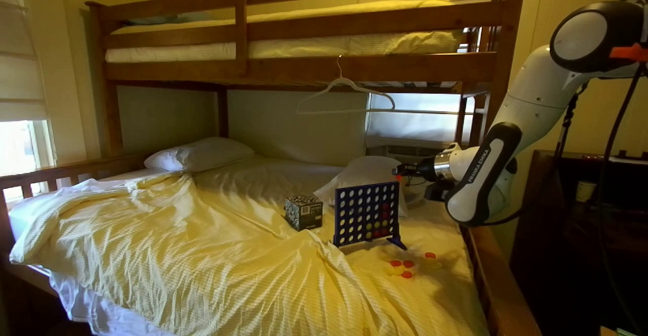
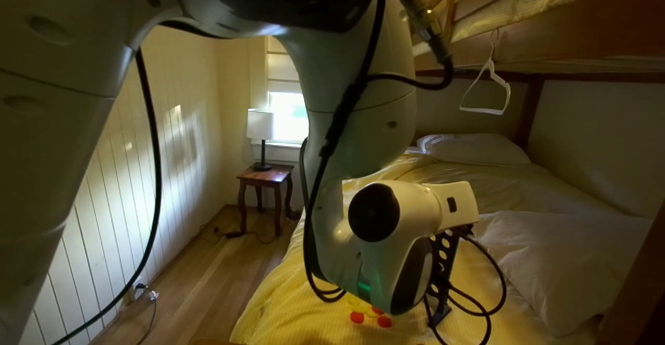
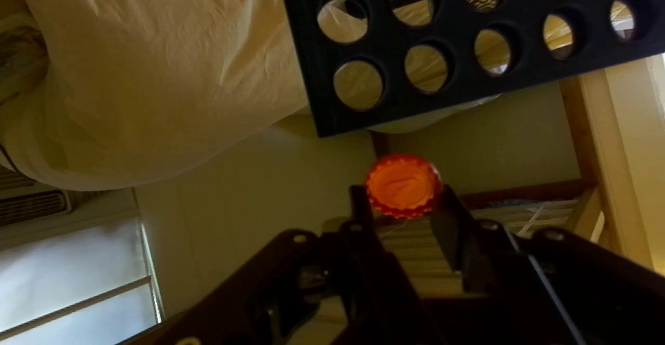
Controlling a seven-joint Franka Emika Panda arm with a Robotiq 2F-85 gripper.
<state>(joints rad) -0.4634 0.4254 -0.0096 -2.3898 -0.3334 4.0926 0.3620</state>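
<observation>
In an exterior view, held a red disc (image 1: 399,177) at the tips of the gripper (image 1: 398,171), near the top corner of an upright blue rack (image 1: 356,215) ahead of and below it. Showed seated discs (image 1: 385,215), red and yellow, mostly low in the columns on the gripper's side. Showed also loose discs (image 1: 408,264) well below the gripper on the yellow bedspread (image 1: 202,255), a patterned box (image 1: 304,212) farther ahead past the rack, and a white pillow (image 1: 362,169) beside the gripper, farther from the camera. In an exterior view, lost the gripper behind the bulk of the arm (image 2: 358,116); could not tell its opening from there, and caught only a slice of the rack past the arm, plus some loose discs lower down. In the wrist view, found the fingers (image 3: 451,220) closed onto the disc by opposite edges, spread no wider than its breadth and gripping nothing else. Left a visible gap between disc and the rack's nearest corner, so apparently without contact; could not judge the depth. Read as the lining-up step, short of any drop into a column. Seemed to call next for bringing the disc over the rack's top edge, turning it flat to the slots, then lowering it before loosening the fingers.
</observation>
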